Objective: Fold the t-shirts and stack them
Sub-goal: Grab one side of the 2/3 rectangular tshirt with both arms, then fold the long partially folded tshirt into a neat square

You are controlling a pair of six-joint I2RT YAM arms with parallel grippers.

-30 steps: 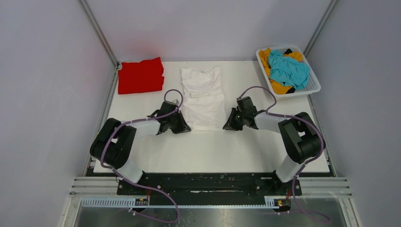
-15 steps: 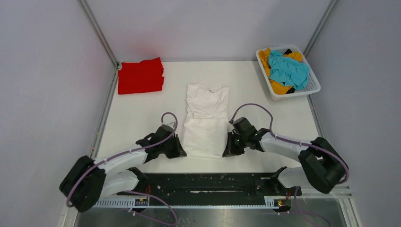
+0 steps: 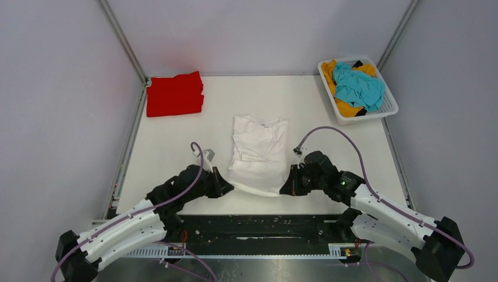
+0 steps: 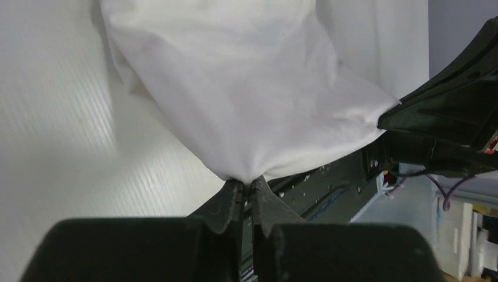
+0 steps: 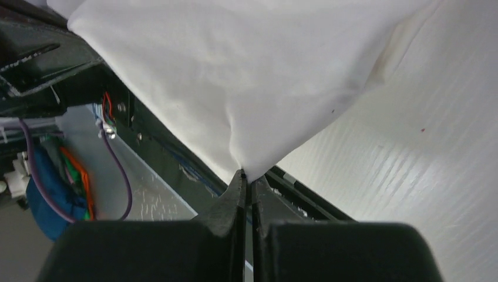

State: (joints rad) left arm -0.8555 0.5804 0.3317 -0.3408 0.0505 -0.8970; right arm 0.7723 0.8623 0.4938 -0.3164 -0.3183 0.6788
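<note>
The white t-shirt, folded narrow lengthwise, lies in the middle of the table with its near end lifted. My left gripper is shut on its near left corner. My right gripper is shut on its near right corner. The cloth hangs taut between them. A folded red t-shirt lies at the far left. The teal t-shirt and orange-yellow t-shirt are crumpled in the basket.
The white slotted basket stands at the far right corner. The black mounting rail runs along the table's near edge, just below both grippers. Grey walls enclose the table.
Both grippers have pulled the white t-shirt's near end toward the table's near edge and lifted it. The whole shirt has slid nearer, away from the back.
</note>
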